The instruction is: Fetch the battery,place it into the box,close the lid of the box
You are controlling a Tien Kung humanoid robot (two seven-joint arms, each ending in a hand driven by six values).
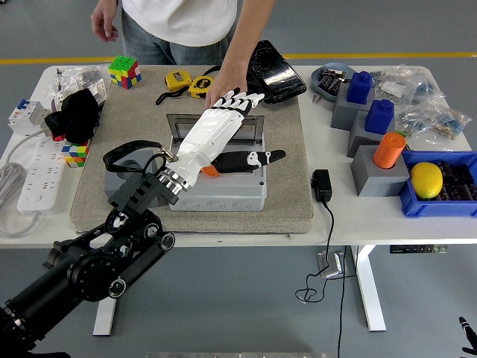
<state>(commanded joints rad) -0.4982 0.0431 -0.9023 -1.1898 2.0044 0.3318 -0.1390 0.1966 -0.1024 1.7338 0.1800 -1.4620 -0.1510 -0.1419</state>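
A grey box (223,195) sits on the tan mat (287,190), its clear lid (181,125) standing open at its back edge. An orange battery (211,170) lies inside the box, partly hidden under my hand. My left hand (240,123), white with black-tipped fingers, stretches over the box. Its fingers are spread and reach the lid's far edge, the thumb points right, and it holds nothing. A person's hand (218,92) rests at that far edge, touching my fingertips. A dark tip of my right hand (468,335) shows in the bottom right corner.
A grey block (119,170) stands left of the box. Two yellow tape measures (188,82) and a black pouch (272,71) lie behind it. A black adapter (322,185) with its cable lies to the right. Grey stands, an orange cylinder (389,149) and a blue bin (447,203) fill the right side.
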